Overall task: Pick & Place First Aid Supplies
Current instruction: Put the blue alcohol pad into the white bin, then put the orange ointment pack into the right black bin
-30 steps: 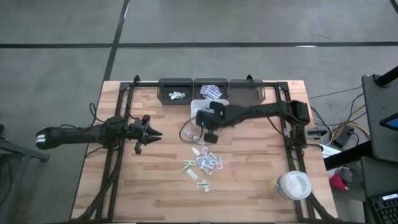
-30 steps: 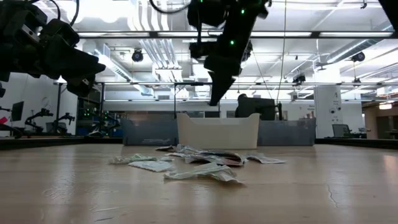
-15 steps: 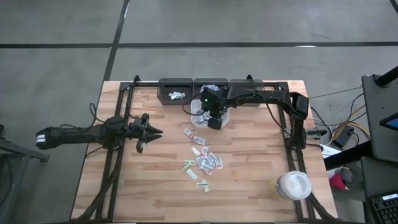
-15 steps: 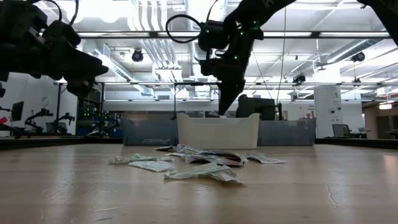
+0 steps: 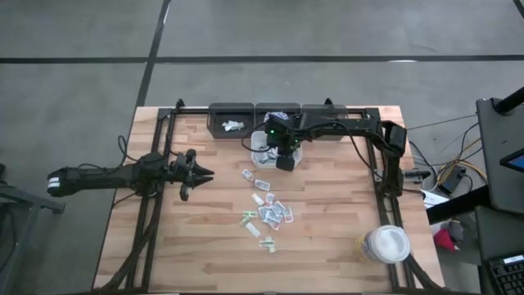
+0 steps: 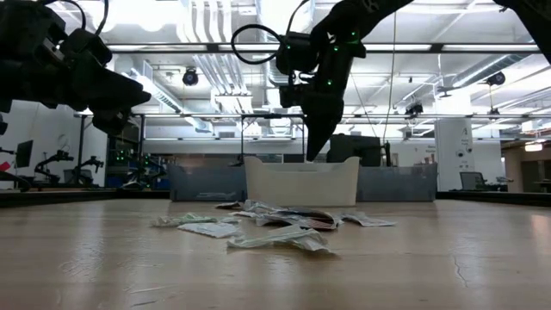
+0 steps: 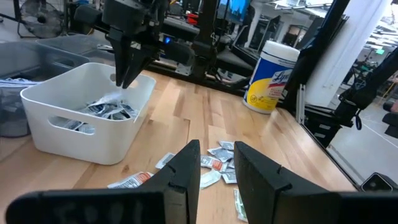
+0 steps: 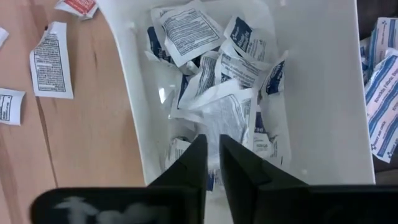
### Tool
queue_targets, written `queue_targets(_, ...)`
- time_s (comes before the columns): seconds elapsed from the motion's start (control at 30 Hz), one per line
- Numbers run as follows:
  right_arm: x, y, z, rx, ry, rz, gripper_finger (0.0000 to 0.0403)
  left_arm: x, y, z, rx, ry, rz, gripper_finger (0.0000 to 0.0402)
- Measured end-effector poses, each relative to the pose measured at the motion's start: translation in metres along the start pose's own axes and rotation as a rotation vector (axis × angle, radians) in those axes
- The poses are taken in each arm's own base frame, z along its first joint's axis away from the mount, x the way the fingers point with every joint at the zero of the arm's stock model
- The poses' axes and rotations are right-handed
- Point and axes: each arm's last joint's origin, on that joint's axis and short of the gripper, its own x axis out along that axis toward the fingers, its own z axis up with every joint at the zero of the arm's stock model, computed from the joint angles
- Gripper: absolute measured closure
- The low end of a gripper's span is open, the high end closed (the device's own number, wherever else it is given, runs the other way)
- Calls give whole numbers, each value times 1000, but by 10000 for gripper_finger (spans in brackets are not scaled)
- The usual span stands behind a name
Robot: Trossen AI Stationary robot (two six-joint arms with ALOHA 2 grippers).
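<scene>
Loose sachets [image 5: 266, 211] lie scattered at the table's [image 5: 327, 246] centre, flat on the wood. More sachets fill the white bin [image 8: 323, 93] just beyond them — toward the far edge, in front of three dark bins [image 5: 233, 120], of which at least two hold a few packets. A white round tub [image 5: 385, 244] stands near the right front corner. The right gripper [image 8: 212, 152] hangs fingertips-down over the white bin, fingers a narrow slit apart, a sachet right at their tips. The left gripper [image 5: 199, 174] hovers near the left edge — slightly parted, holding nothing.
</scene>
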Motion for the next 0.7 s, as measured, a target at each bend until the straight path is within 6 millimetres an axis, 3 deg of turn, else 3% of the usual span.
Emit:
queue_targets(0.23, -2, 1, -1, 46, 6, 3, 308, 0, 0, 0, -18, 0, 0, 307)
queue_targets(0.37, -16, 11, 1, 102, -22, 144, 292, 0, 0, 0, -25, 0, 0, 307)
queue_targets(0.53, -24, 36, 1, 104, -17, 355, 284, 0, 0, 0, -24, 0, -1, 307)
queue_targets(0.7, -24, 75, -4, 3, 37, 406, 281, 0, 0, 0, -24, 4, 1, 307)
